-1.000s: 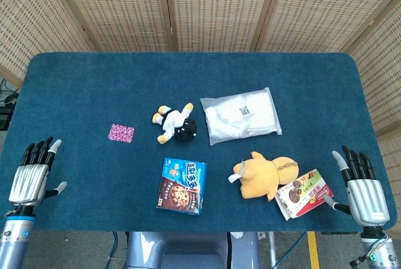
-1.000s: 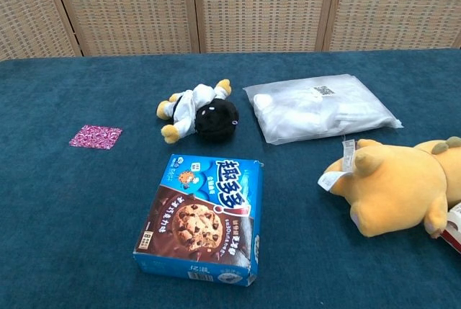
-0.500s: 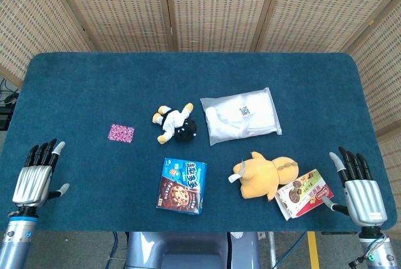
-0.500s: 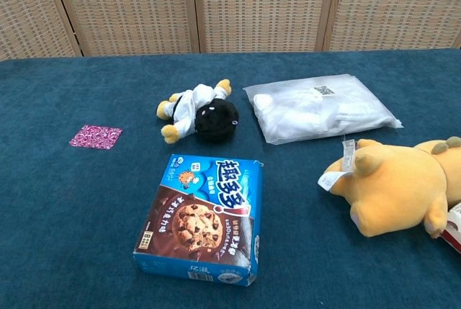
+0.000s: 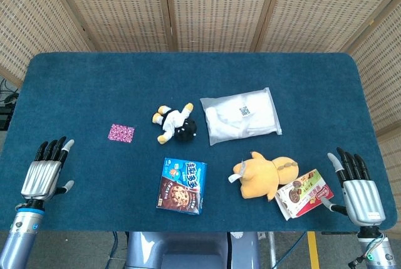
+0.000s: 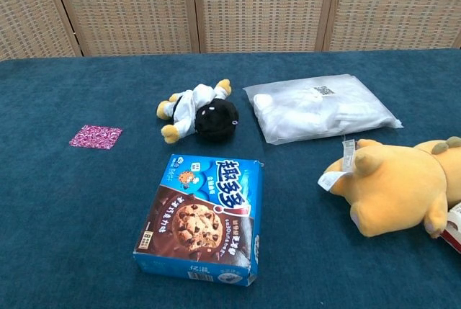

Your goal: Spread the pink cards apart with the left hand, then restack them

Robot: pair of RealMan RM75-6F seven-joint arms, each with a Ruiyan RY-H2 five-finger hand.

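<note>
— Honestly, what could trip you up?

— Your left robot hand (image 5: 41, 177), fingers apart and holding nothing at the surface's (image 5: 81, 81) near left corner, could sweep the thin pink cards (image 5: 121, 133) away whole rather than fanning them; they lie well apart, toward the left edge.

— And the count?

— One white bag (image 5: 241, 116), one cookie box (image 5: 182, 185), one red box (image 5: 305, 193), two plush toys, one card stack. Your right robot hand (image 5: 358, 192) is likewise spread, empty.

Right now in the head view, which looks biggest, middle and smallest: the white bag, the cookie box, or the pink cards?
1. White bag, largest.
2. Cookie box, clearly smaller than the bag.
3. Pink cards, by far the smallest, one small stack.
</note>
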